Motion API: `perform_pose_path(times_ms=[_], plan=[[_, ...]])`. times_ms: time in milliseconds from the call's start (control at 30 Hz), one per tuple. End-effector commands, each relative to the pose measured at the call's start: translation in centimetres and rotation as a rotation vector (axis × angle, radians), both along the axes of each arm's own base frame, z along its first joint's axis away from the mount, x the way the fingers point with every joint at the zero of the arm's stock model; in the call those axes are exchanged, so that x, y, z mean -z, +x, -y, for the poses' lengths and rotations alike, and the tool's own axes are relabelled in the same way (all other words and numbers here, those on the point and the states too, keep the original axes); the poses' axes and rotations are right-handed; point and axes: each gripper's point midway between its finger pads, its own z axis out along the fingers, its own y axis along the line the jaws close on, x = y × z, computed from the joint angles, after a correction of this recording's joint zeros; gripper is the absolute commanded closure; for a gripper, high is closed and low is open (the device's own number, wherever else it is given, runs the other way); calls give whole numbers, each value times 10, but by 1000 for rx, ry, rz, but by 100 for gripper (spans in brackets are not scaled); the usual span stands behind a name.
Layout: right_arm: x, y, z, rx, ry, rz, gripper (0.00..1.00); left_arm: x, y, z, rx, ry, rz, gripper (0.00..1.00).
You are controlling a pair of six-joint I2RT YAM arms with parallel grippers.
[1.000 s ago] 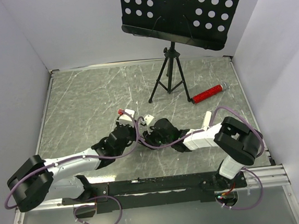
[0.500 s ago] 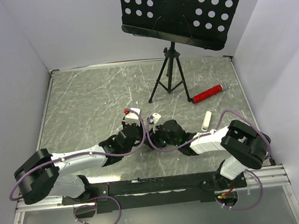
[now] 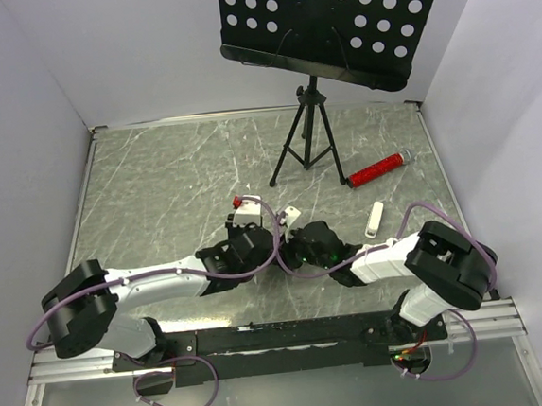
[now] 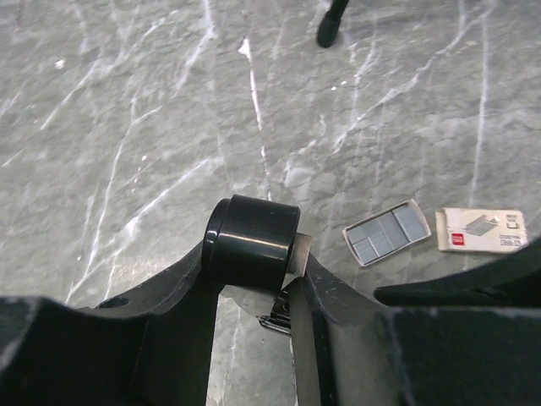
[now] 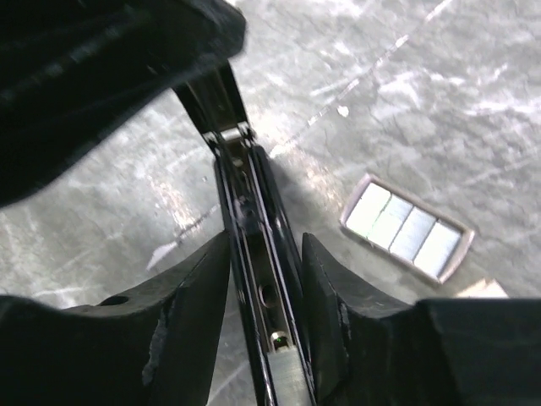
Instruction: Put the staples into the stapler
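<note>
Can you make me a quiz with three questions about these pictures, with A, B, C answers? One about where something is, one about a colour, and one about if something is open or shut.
1. Where are the staples?
A) on a shelf
B) on the table beside the box
C) in a drawer

2. What colour is the tube near the tripod?
A) blue
B) yellow
C) red

3. How is the stapler?
A) open
B) shut
C) broken in two

Answers:
1 B, the grey strips lie on the table next to the tan box.
2 C, the tube is bright red.
3 A, its long inner channel shows in the right wrist view.
</note>
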Motion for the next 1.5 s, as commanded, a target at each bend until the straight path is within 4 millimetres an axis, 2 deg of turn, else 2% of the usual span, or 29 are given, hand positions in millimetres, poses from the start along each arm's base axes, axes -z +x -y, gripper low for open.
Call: perform_pose_path(times_ms=[0,233,300,467,600,667,700,733,767,833,967,1133,1267,1467], plan=[[-11,-7,1,-12,39,2,55,18,-4,-41,-157,159,-17,70],[-8,-18,7,-32,35,-26,64,18,-6,-49,-196,148,-3,72],[-2,-21,11,-26,24,-46,68,20,-6,-50,-199,143,-3,72],[9,-29,17,-26,23,-85,70,20,-7,-54,-224,128,4,71],[12,-27,15,-26,24,-79,77,15,-6,-57,-242,125,16,71],[8,-23,7,-41,33,-64,80,12,-5,-54,-229,117,22,70],[14,-24,5,-57,21,-78,81,12,-5,-54,-222,117,23,70],[12,-21,-1,-66,33,-69,82,15,-7,-52,-192,125,11,69],[8,-17,-7,-75,46,-58,83,7,-4,-44,-172,67,28,67],[13,-14,-16,-94,48,-60,84,11,-8,-39,-108,58,22,66],[10,-1,-27,-81,62,-34,84,3,-18,-11,53,-76,20,60],[10,10,-31,-60,49,-7,83,7,-32,14,178,-122,-3,52],[3,18,-37,-51,60,20,81,19,-41,32,234,-107,-28,47],[3,19,-31,-30,53,31,78,31,-46,42,258,-102,-47,42]])
